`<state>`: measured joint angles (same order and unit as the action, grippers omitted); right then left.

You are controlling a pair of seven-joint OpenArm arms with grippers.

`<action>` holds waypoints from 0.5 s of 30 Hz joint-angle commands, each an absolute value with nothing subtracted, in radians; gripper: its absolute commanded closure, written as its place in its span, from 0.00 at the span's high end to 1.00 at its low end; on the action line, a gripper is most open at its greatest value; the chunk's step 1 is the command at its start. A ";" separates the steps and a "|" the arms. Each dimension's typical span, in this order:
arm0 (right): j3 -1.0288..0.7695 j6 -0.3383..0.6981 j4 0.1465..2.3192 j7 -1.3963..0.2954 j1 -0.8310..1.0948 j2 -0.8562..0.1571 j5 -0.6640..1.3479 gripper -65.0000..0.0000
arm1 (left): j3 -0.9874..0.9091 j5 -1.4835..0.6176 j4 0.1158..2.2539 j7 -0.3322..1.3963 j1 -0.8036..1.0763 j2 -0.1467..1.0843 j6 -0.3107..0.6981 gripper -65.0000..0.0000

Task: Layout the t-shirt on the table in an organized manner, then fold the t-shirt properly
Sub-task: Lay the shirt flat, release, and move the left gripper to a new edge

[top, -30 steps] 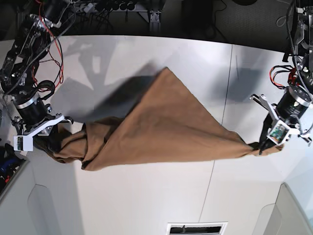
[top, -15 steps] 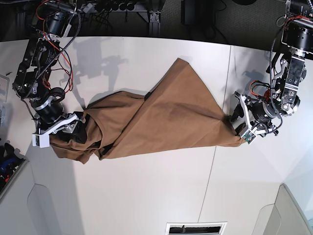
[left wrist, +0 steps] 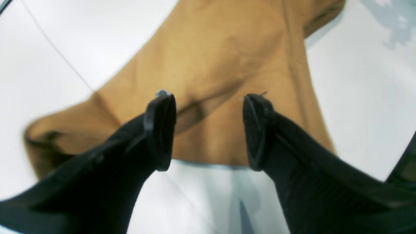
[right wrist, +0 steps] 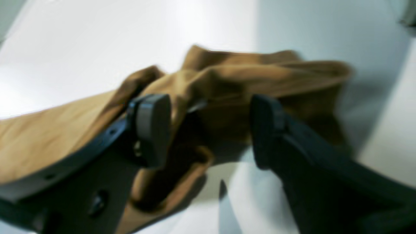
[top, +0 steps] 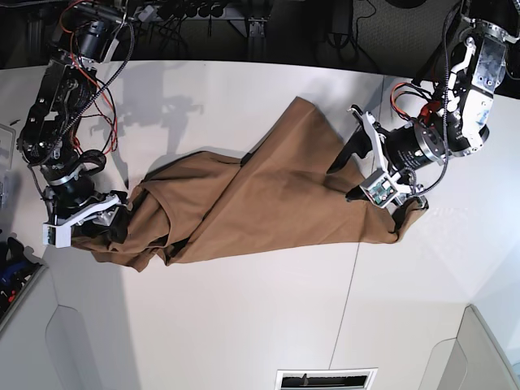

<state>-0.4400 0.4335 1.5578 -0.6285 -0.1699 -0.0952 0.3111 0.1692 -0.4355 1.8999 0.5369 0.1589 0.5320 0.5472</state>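
Shirt, tan-brown and rumpled, lay across the middle of the white table, stretched from nine to three o'clock in the base view, with one pointed flap reaching toward twelve and thick bunched folds at its nine o'clock end. The left gripper hung above the three o'clock end, jaws spread, holding nothing. The right gripper stood at the bunched end, jaws apart, cloth loose between them.

No readable text, label, brand or number shows in any view.
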 commanded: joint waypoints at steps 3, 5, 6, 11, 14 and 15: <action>-0.442 0.395 1.576 -0.602 -0.193 -0.124 0.296 0.58 | 0.163 -0.428 1.917 0.521 0.185 0.498 0.547 0.55; -0.445 0.360 1.576 -0.599 -0.193 -0.124 0.294 0.58 | 0.163 -0.414 1.916 0.521 0.203 0.479 0.547 0.55; -0.446 0.336 1.576 -0.600 -0.193 -0.124 0.293 0.58 | 0.164 -0.412 1.916 0.521 0.212 0.475 0.547 0.55; -0.449 0.250 1.575 -0.599 -0.193 -0.116 0.253 0.58 | 0.165 -0.400 1.916 0.521 0.236 0.451 0.548 0.55; -0.449 0.242 1.567 -0.599 -0.193 -0.116 0.278 0.58 | 0.165 -0.398 1.915 0.521 0.236 0.421 0.548 0.55; -0.449 0.243 1.560 -0.599 -0.194 -0.113 0.300 0.58 | 0.165 -0.393 1.912 0.521 0.236 0.410 0.548 0.55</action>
<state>-0.4461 0.2420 1.5455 -0.6243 -0.1726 -0.1051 0.2909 0.1696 -0.3836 1.8977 0.5423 0.2436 0.4030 0.5468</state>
